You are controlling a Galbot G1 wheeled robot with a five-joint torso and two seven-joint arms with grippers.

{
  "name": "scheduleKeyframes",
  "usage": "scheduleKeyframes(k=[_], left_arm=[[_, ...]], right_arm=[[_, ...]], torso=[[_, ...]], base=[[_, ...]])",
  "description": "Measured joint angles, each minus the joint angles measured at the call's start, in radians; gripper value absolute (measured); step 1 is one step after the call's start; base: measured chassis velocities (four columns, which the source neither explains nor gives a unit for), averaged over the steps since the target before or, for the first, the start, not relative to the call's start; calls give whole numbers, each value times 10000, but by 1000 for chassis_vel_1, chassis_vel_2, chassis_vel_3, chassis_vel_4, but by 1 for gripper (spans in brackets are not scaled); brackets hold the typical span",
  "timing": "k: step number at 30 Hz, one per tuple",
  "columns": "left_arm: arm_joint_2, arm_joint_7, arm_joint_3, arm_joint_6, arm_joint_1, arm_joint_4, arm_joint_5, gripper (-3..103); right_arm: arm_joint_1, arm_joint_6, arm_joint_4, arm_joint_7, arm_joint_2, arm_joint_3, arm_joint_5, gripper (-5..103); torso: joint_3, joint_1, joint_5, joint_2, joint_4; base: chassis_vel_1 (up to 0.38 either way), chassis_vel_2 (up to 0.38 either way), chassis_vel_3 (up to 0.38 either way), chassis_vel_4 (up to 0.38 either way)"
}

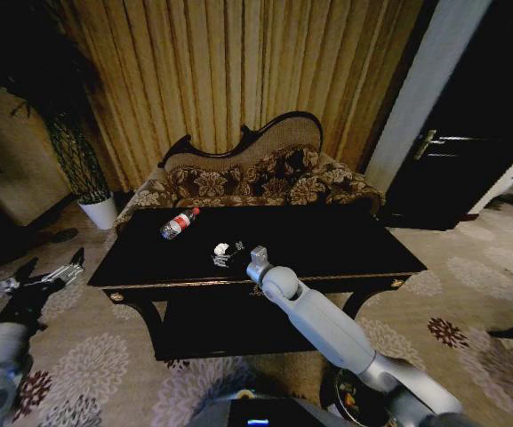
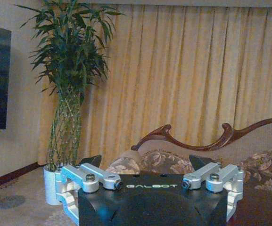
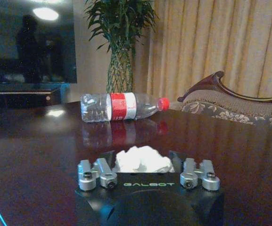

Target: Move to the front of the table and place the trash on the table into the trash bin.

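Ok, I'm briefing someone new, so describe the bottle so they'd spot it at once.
Find the black glossy table in front of the patterned sofa. On its top, toward the sofa, a clear plastic bottle lies on its side beyond the white crumpled scrap. Its red cap and red-white label set it apart.

table (image 3: pixel 249 141) glossy dark wood, mirror-like, gold trim | bottle (image 3: pixel 119 106) clear plastic, red cap, red-white label | scrap (image 3: pixel 143 159) white crumpled paper, matt | right gripper (image 3: pixel 143 162) matt black body, silvery metal links | sofa (image 1: pixel 256 182) patterned cloth, polished wood frame | curtain (image 2: pixel 183 70) pleated cloth | carpet (image 1: pixel 105 356) floral, matt
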Motion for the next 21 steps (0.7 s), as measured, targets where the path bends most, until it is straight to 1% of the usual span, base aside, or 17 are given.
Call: scheduleKeyframes(k=[2,7,9,10,11,13,16,18,20,21], left_arm=[[30,-52,12,-17,-39,11,-18,100],[53,-62,-15,-23,-37,13,-37,100],[54,-62,-65,-29,-13,14,-55,100],[55,-62,-83,-33,-6,20,-62,100],[55,-62,-83,-33,-6,20,-62,100],[58,-62,-122,-46,-2,43,-78,100],[60,-62,-128,-47,-2,47,-85,100],[69,-62,-137,-51,0,56,-111,100],[70,-62,-137,-52,0,56,-113,100],[80,-62,-136,-53,0,55,-115,100]], right_arm=[[-29,15,29,0,0,4,-12,60],[-105,30,53,0,8,4,-55,54],[-165,49,60,-1,-2,4,-113,51],[-183,57,63,0,-6,4,-133,47],[-183,57,63,0,-6,4,-133,47],[-224,82,67,-1,-20,5,-176,39],[-232,87,69,0,-27,7,-180,39],[-291,111,113,-1,-69,53,-188,27],[-298,113,124,0,-75,67,-189,27],[-327,116,176,0,-90,116,-181,16]], torso=[[0,0,0,0,1],[0,0,0,0,1],[0,0,0,0,0],[0,0,0,0,0],[0,0,0,0,0],[0,0,0,1,1],[0,0,1,1,1],[0,0,0,0,0],[0,0,0,1,0],[0,0,1,1,1]], base=[[0,0,0,0],[0,0,0,0],[0,0,0,0],[0,0,0,0],[0,0,0,0],[0,0,0,0],[0,0,0,0],[0,0,0,0],[0,0,0,0],[0,0,0,0]])
